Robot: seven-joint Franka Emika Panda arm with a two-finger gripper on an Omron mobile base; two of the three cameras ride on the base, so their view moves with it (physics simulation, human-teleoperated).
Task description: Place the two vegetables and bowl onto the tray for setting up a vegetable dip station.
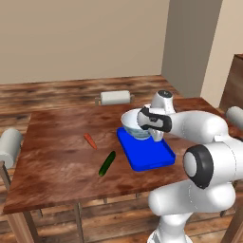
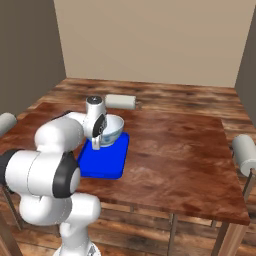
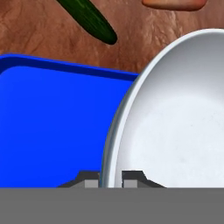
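My gripper is shut on the near rim of the pale glossy bowl, one finger inside and one outside. The bowl sits over the far end of the bright blue tray; I cannot tell whether it rests on the tray or hangs just above it. On the wooden table to the tray's left lie the orange carrot and, nearer the front, the dark green cucumber, both apart from the tray.
White cylindrical rolls stand around the table: one at the far edge, one at the left side, one at the right side. Bare wood spreads right of the tray.
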